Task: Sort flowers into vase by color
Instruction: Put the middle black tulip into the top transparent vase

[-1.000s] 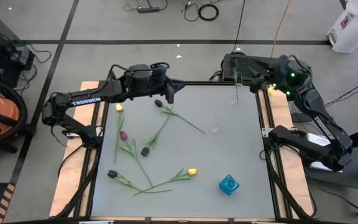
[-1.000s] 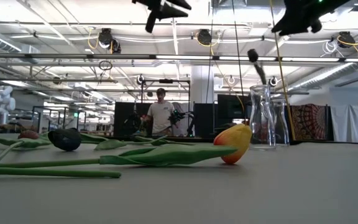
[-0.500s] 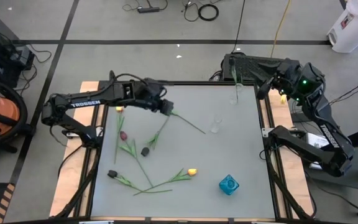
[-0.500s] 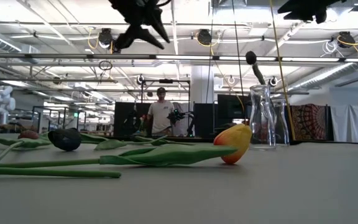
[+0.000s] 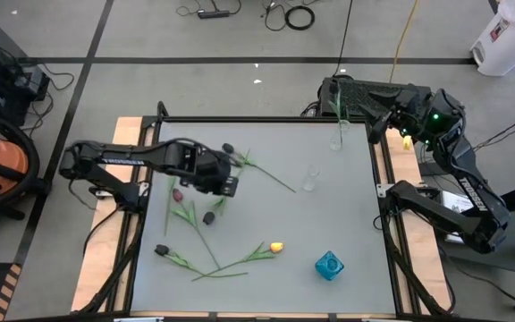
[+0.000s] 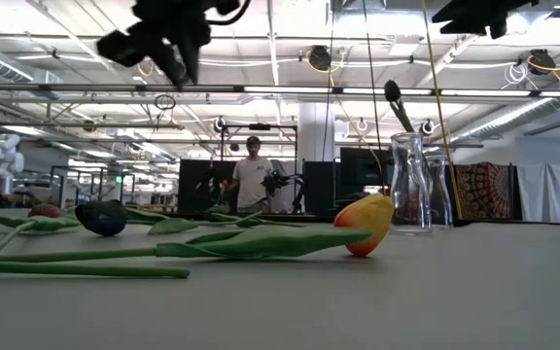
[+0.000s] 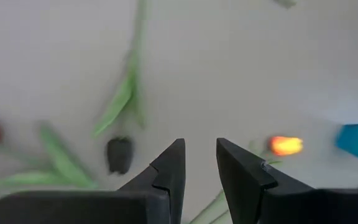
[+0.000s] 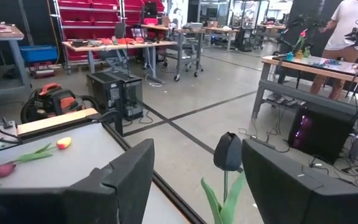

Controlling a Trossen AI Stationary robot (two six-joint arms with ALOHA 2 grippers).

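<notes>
Several tulips lie flat on the grey table: a dark one (image 5: 228, 148) near the far edge, a red one (image 5: 178, 194), a dark one (image 5: 208, 217), another dark one (image 5: 161, 250) and a yellow one (image 5: 276, 246). A further dark tulip (image 5: 336, 112) stands by its stem in a clear vase (image 5: 336, 143) at the far right. My left gripper (image 5: 226, 184) hovers open by a narrow gap above the dark bud (image 7: 119, 154). My right gripper (image 5: 375, 125) is open just right of that vase, and the vase's dark tulip (image 8: 229, 151) shows beyond its fingers.
A second clear vase (image 5: 310, 177) stands right of centre and a blue vase (image 5: 329, 265) near the front right. Bare table lies between these vases. In the low view a person (image 6: 252, 185) stands in the room behind the table.
My left gripper has swept from the table's far edge toward the near side and slightly left, ending over the flowers in the middle left. My right gripper has barely moved, staying just right of the far-right vase. The flowers have not moved.
</notes>
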